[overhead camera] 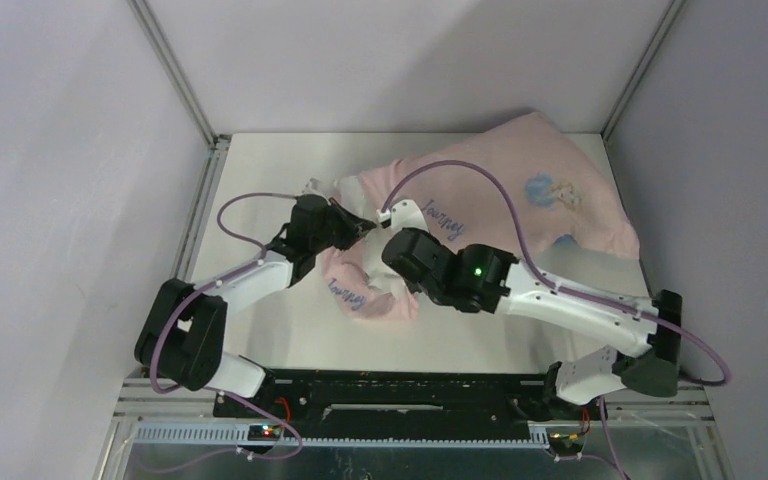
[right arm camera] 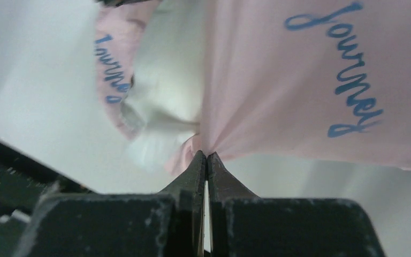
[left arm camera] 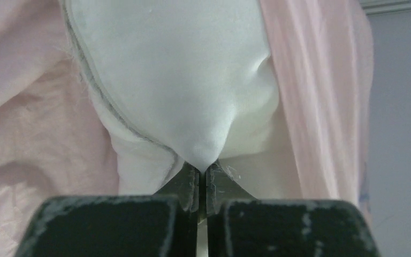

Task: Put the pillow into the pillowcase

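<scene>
I see the surface boxed in by walls on the left, far and right sides. It shows bare along its left side and in a band across the near side in front of the arm bases. The pillowcase lies pink side up from the middle out to the far right corner, where its edge reaches the wall line. A crumpled pink fold with blue lettering bunches toward the near centre, so the open room is on the left and near sides.

Both arms reach in and meet over the middle of the surface, at the left end of the pillowcase.

The left gripper is pressed together on a small peak of white fabric from the pillow. The pillow bulges directly beyond its tips, with pink cloth on both sides. The right gripper is pressed together on a pinch of pink pillowcase cloth, with creases fanning out from the tips. A white part of the pillow is just to the left of that pinch, emerging from the pink.

From above, the right arm covers its pinch point, so only the right wrist camera shows what that gripper holds. The overhead view alone shows how far the pillowcase spreads.
</scene>
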`<state>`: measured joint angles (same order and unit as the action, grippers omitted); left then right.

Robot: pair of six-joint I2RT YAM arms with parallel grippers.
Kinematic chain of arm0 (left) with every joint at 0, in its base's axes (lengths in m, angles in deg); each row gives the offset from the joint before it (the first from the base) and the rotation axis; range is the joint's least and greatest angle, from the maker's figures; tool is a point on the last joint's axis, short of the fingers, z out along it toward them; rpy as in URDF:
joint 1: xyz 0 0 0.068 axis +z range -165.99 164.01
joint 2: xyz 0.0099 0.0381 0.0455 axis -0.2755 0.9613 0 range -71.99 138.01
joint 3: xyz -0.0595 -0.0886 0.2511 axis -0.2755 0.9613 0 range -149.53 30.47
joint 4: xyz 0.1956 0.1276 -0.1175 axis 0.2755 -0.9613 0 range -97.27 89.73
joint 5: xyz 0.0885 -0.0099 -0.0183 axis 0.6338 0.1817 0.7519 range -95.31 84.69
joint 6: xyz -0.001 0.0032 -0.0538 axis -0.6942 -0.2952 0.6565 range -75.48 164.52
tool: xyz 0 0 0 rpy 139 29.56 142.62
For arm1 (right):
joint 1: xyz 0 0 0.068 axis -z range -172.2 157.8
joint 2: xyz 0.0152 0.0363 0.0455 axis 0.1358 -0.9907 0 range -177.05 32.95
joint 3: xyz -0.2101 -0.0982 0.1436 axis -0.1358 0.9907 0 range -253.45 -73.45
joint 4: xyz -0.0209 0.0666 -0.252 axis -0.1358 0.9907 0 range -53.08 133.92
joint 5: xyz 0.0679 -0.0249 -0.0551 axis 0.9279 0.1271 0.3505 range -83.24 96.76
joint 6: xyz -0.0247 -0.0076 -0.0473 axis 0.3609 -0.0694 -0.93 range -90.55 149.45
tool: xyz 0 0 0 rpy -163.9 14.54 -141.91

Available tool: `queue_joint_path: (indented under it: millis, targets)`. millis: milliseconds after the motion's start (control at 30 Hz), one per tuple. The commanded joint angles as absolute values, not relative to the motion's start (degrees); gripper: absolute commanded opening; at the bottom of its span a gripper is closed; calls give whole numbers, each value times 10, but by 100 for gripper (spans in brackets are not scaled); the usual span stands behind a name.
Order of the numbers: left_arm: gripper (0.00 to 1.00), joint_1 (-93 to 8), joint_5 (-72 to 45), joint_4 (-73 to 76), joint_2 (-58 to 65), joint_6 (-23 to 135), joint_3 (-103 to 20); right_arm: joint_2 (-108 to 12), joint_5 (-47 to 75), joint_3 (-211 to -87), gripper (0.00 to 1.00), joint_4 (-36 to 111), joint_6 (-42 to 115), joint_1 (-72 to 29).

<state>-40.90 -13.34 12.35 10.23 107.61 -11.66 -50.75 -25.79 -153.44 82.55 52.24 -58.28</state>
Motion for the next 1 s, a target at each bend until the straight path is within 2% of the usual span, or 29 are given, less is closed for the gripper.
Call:
queue_joint_path:
  millis: [0,100,200,267,333,433,467,500,600,633,700,733,767,867,967]
  targets:
    - [0,-415,-99,109,103,1091,-187,-476,-191,-1544,0,845,555,-628]
    - [0,-435,-84,79,100,1080,-226,-491,-106,-1480,0,801,573,-635]
    - [0,-471,-75,76,104,1079,-229,-507,-79,-1459,0,768,578,-636]
    - [0,-492,-56,69,101,1079,-210,-498,-73,-1460,0,743,569,-634]
    - [0,-505,-59,127,99,1109,-145,-489,-43,-1467,0,721,564,-615]
    - [0,-521,-85,161,113,1106,-112,-491,-14,-1477,0,712,552,-601]
    - [0,-524,-95,167,118,1098,-104,-495,-7,-1481,2,714,545,-602]
    - [2,-525,-101,180,115,1096,-92,-499,-5,-1487,9,720,541,-602]
    - [25,-519,-100,200,84,1094,-51,-498,-23,-1512,41,745,529,-601]
    - [31,-513,-97,189,67,1087,-44,-494,-29,-1520,49,748,524,-597]
    - [45,-495,-91,153,26,1071,-35,-490,-40,-1541,58,757,518,-585]
    - [54,-485,-86,131,3,1060,-33,-494,-46,-1555,60,764,515,-576]
    - [58,-475,-78,86,-20,1049,-36,-502,-54,-1570,61,773,510,-567]
    - [65,-434,-47,-24,-77,1010,-51,-551,-96,-1634,61,817,493,-551]
    - [68,-371,-39,-64,-117,1002,-36,-622,-154,-1713,62,855,477,-538]
